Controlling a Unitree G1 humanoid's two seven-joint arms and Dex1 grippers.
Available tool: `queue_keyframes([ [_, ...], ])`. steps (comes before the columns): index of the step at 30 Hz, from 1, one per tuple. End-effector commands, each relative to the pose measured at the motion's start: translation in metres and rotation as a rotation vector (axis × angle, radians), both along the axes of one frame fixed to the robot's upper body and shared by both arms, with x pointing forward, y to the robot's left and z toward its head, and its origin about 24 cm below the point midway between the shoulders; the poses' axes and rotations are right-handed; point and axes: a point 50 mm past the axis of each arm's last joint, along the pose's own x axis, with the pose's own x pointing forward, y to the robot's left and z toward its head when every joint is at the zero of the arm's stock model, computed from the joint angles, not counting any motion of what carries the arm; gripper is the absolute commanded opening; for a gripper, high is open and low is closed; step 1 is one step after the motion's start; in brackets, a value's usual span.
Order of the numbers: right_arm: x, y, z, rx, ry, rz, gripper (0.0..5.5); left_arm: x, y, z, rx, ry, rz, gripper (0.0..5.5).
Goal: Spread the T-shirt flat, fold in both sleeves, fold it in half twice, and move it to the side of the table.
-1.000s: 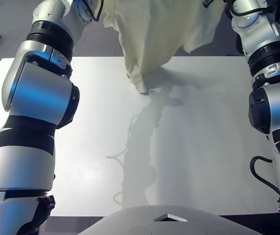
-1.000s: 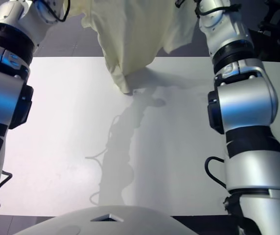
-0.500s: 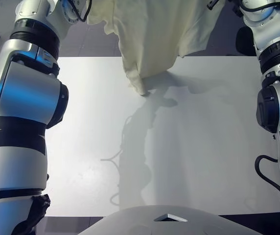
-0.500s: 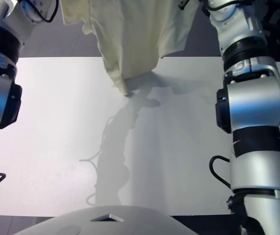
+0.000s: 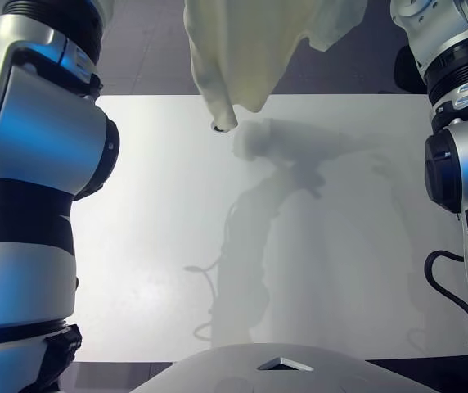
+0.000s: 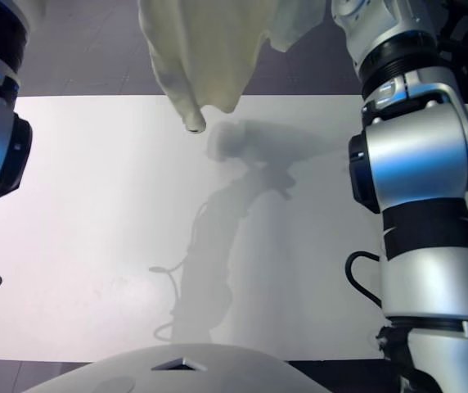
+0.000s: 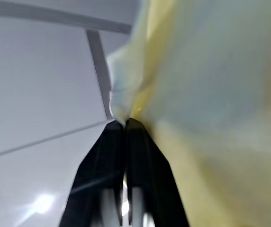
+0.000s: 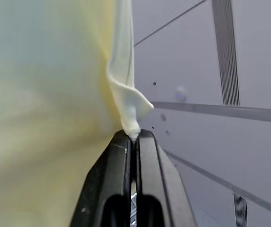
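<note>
The white table (image 5: 152, 205) lies in front, and over its far edge the pale yellow T-shirt (image 5: 246, 49) hangs bunched in the air. High above the table, the left gripper (image 7: 124, 124) pinches one edge of the cloth between closed fingers, and the right gripper (image 8: 134, 136) pinches another edge likewise.

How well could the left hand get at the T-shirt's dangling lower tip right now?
Probably not: the left hand is shut on the T-shirt, as is the right hand, holding it above the table. Nothing blocks the tip, but neither hand is free.
</note>
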Motion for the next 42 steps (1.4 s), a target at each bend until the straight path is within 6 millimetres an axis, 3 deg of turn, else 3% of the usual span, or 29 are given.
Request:
queue_keyframes([
  [1,-0.001,-0.006,-0.011,-0.012,0.049,0.077,0.0,0.005,0.002,-0.047,0.16,0.074,-0.102,0.02],
  [5,-0.004,-0.016,-0.021,-0.017,0.102,0.144,0.0,0.003,0.013,-0.072,0.182,0.141,-0.206,0.02],
  [8,-0.01,-0.037,-0.026,-0.002,0.178,0.197,0.0,-0.003,0.031,-0.088,0.108,0.325,-0.284,0.02],
  [12,-0.019,-0.046,-0.047,-0.032,0.464,0.366,0.0,-0.012,0.042,-0.098,0.042,0.607,-0.366,0.02],
  [16,-0.049,-0.048,-0.077,-0.144,0.876,0.573,0.0,-0.028,0.047,-0.118,0.028,0.884,-0.453,0.02],
  [20,-0.091,-0.045,-0.092,-0.217,1.219,0.75,0.0,-0.055,0.046,-0.138,0.021,1.165,-0.511,0.02],
  [25,-0.133,-0.051,-0.106,-0.247,1.561,0.882,0.0,-0.096,0.041,-0.148,0.019,1.561,-0.557,0.02],
  [30,-0.162,-0.046,-0.121,-0.214,1.774,1.004,0.0,-0.141,0.038,-0.167,0.04,1.945,-0.593,0.02],
  [35,-0.196,-0.036,-0.154,-0.211,1.958,1.056,0.0,-0.185,0.035,-0.197,0.112,2.259,-0.581,0.02],
  [38,-0.216,-0.034,-0.174,-0.217,2.057,1.035,0.0,-0.204,0.034,-0.216,0.151,2.35,-0.516,0.02],
  [42,-0.238,-0.034,-0.201,-0.242,2.152,0.997,0.0,-0.214,0.031,-0.242,0.148,2.357,-0.454,0.02],
])
